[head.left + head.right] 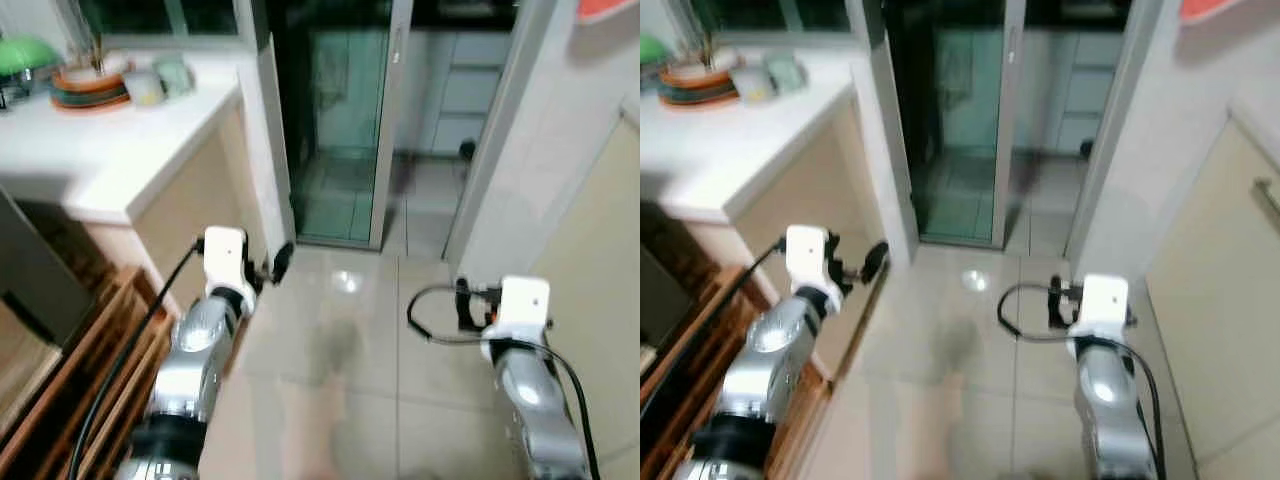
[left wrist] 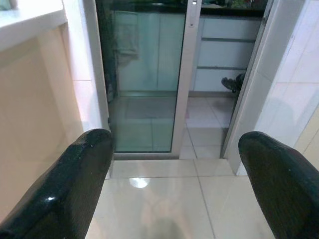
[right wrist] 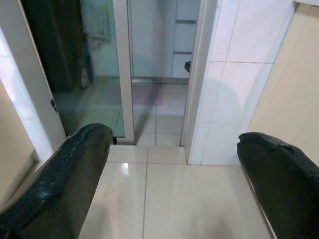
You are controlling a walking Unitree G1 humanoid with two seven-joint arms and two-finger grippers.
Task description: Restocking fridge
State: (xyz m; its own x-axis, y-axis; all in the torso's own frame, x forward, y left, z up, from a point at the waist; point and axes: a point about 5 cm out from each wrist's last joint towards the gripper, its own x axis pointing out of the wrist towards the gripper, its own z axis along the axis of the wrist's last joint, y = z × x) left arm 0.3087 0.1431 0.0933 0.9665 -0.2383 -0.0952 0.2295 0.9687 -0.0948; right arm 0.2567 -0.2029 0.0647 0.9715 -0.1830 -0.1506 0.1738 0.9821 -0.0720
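Plainly, the robot is walking between rooms, not yet handling anything, and no fridge or groceries can be made out, so I cannot tell where the fridge stands. From the left eye, both silver arms are held forward over the pale tiled floor (image 1: 340,340); the left gripper (image 1: 278,262) hangs near the end of a white counter (image 1: 110,150) on the left, which carries stacked plates (image 1: 90,88) and cups at its far end. Straight ahead a glass sliding door (image 1: 335,120) stands partly open, with drawers in a room beyond. The right eye gives the same scene, with the right gripper (image 1: 1058,300) low on the right, close to a beige panel (image 1: 1230,300) with what may be a handle at its far right edge. Along the left wrist, the two black fingers (image 2: 65,189) spread wide with nothing between them, aimed at the doorway. Along the right wrist, the fingers (image 3: 65,184) are likewise wide and hold nothing, facing the door frame and a tiled wall (image 3: 239,74). Judging from this, the step is finding the fridge and the stock; next it needs to steer to them.
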